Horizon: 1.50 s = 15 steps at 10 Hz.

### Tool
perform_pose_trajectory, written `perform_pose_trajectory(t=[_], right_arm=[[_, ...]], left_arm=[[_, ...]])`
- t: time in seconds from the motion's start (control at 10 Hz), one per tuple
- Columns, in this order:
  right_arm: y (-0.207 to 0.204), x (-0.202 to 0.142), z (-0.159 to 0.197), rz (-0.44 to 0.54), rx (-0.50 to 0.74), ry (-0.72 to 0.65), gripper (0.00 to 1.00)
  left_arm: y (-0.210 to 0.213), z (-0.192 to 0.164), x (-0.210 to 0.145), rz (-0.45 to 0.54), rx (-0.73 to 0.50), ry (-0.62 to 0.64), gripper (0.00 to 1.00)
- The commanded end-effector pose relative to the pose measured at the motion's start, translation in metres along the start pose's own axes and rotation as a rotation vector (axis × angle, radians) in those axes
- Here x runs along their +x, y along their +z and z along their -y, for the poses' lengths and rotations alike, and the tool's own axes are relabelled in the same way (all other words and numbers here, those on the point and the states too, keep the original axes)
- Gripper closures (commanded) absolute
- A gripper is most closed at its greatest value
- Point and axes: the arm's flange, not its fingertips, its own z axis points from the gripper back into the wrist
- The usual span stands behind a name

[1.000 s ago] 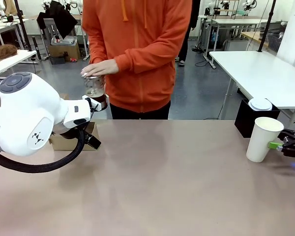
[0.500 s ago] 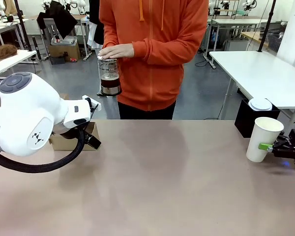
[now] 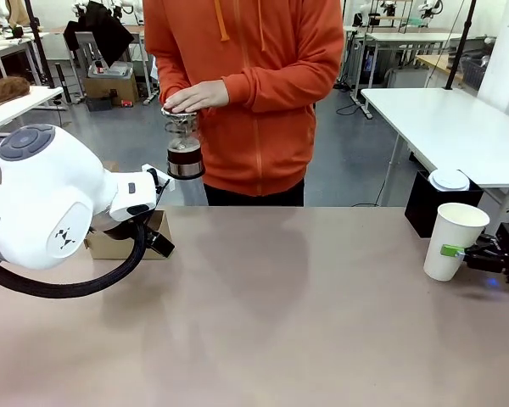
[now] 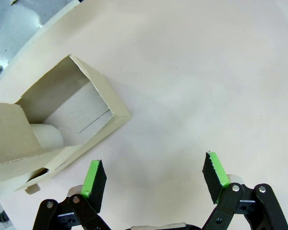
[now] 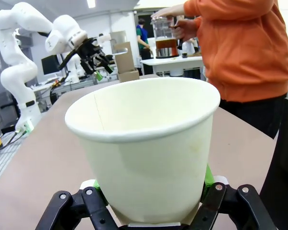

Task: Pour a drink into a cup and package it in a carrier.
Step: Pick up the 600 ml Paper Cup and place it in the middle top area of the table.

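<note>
The tall white paper cup [image 3: 452,240] stands near the table's right edge, and my right gripper [image 3: 468,253] is shut on its lower wall. In the right wrist view the green pads press the cup [image 5: 149,143] from both sides at my right gripper [image 5: 152,184]. A person in an orange hoodie holds the glass pitcher [image 3: 184,142] in the air beyond the far edge, with dark drink [image 3: 185,162] in its bottom. My left gripper [image 4: 156,175] hangs open above bare table beside the brown cardboard carrier [image 4: 72,120], which also stands at the far left of the table [image 3: 123,244].
My bulky left arm [image 3: 51,203] fills the table's left side. A black box with a white lid [image 3: 437,199] stands just behind the cup. The table [image 3: 280,314] is bare between the carrier and the cup.
My right gripper has shut on the cup and nudged it slightly left. The person has stepped sideways and moved the pitcher right and up. The left arm has stayed still.
</note>
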Motion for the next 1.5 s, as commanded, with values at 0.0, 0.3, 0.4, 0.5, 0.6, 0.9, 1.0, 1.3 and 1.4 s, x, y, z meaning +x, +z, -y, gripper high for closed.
perform_pose_trajectory(t=[0.0, 0.3, 0.4, 0.5, 0.6, 0.9, 1.0, 1.3, 1.4], right_arm=[[0.000, 0.001, 0.000, 0.000, 0.001, 0.002, 0.20], [-0.040, 0.043, -0.028, -0.026, -0.037, -0.014, 0.20], [-0.069, 0.063, -0.038, -0.029, -0.083, -0.028, 0.20], [-0.101, 0.080, -0.050, -0.035, -0.136, -0.034, 0.20], [-0.139, 0.089, -0.050, -0.035, -0.198, -0.025, 0.20], [-0.228, 0.086, -0.020, 0.071, -0.263, -0.093, 0.20], [-0.253, 0.076, -0.009, 0.079, -0.344, -0.045, 0.20], [-0.296, 0.056, 0.021, 0.080, -0.381, -0.006, 0.20], [-0.302, 0.045, 0.030, 0.058, -0.389, 0.001, 0.20]], left_arm=[[0.000, 0.000, 0.000, 0.001, -0.001, 0.000, 0.00], [0.000, 0.000, 0.000, 0.001, -0.001, 0.000, 0.00], [0.000, 0.000, 0.000, 0.001, -0.001, 0.000, 0.00], [0.000, 0.000, 0.000, 0.001, -0.001, 0.000, 0.00], [0.000, 0.000, 0.000, 0.001, -0.001, 0.000, 0.00], [0.000, 0.000, 0.000, 0.001, -0.001, 0.000, 0.00], [0.000, 0.000, 0.000, 0.001, -0.001, 0.000, 0.00], [0.000, 0.000, 0.000, 0.001, -0.001, 0.000, 0.00], [0.000, 0.000, 0.000, 0.001, -0.001, 0.000, 0.00]])
